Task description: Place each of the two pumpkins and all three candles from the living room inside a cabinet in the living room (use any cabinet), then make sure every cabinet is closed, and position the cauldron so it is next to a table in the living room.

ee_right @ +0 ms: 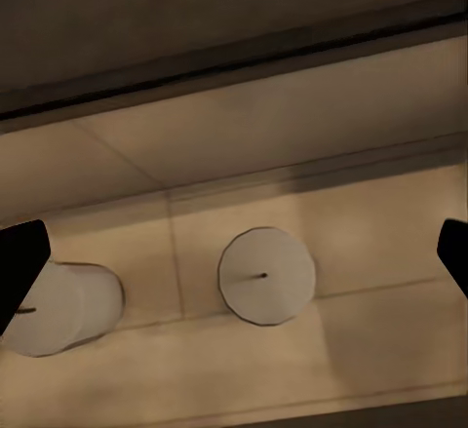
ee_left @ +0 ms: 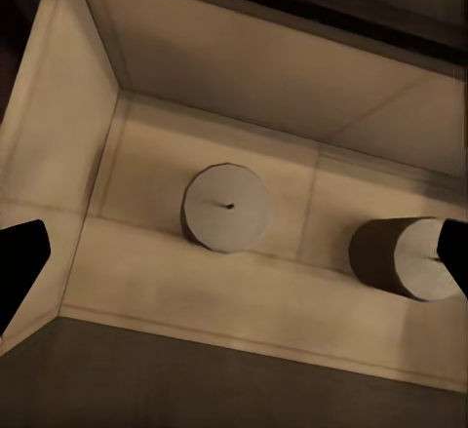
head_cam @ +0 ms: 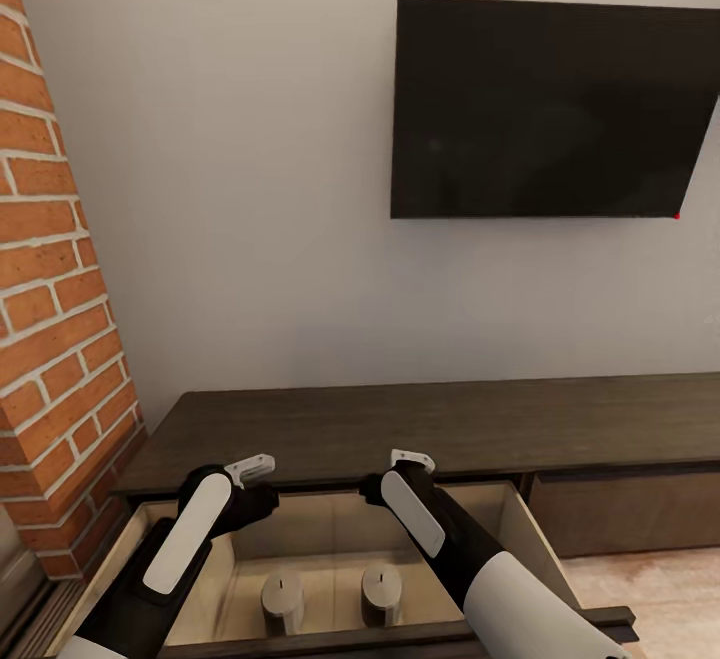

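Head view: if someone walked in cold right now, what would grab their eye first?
Probably the open drawer of the dark cabinet, pale inside, with two candles standing upright side by side on its floor. Both arms hang over it, left tool and right tool open and empty. Above, a black TV dominates the wall, with a brick column at the left.

Open drawer [head_cam: 520, 524] lower centre: two candles [head_cam: 282, 599] [head_cam: 381, 593] upright mid-floor, apart; free floor around them, cabinet top [head_cam: 420, 424] overhangs rear.
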Motion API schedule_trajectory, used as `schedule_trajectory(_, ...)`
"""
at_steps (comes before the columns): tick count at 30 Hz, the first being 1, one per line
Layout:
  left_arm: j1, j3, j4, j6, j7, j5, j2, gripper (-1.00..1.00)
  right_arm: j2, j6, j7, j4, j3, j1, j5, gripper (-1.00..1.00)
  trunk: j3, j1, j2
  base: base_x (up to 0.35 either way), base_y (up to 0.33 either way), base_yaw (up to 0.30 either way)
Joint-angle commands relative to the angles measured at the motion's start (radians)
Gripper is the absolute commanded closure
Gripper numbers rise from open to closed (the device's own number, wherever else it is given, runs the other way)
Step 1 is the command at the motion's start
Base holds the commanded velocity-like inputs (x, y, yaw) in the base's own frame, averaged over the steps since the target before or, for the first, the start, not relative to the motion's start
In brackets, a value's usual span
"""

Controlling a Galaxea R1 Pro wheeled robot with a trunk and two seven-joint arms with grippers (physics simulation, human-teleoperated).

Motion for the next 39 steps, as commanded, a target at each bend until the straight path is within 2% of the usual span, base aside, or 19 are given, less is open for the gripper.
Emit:
schedule_trajectory(1, -0.001, -0.003, -0.001, 0.001, 0.010, 0.009, 0.001, -1.00, 0.000, 0.002, -0.008, -0.001, 0.003, -0.001, -0.007, -1.00, 0.002, -0.004, 0.007, 0.000, 0.000, 0.000)
schedule_trajectory(9, -0.001, -0.002, -0.001, 0.001, 0.010, 0.008, 0.002, -1.00, 0.000, 0.000, -0.001, -0.001, 0.003, -0.001, -0.007, -1.00, 0.031, -0.035, 0.063, 0.000, 0.000, -0.101)
schedule_trajectory(39, -0.001, -0.002, -0.002, 0.000, 0.012, 0.005, 0.002, -1.00, 0.000, 0.000, 0.007, -0.001, 0.003, -0.001, -0.007, -1.00, 0.158, -0.150, 0.273, 0.000, 0.000, -0.223)
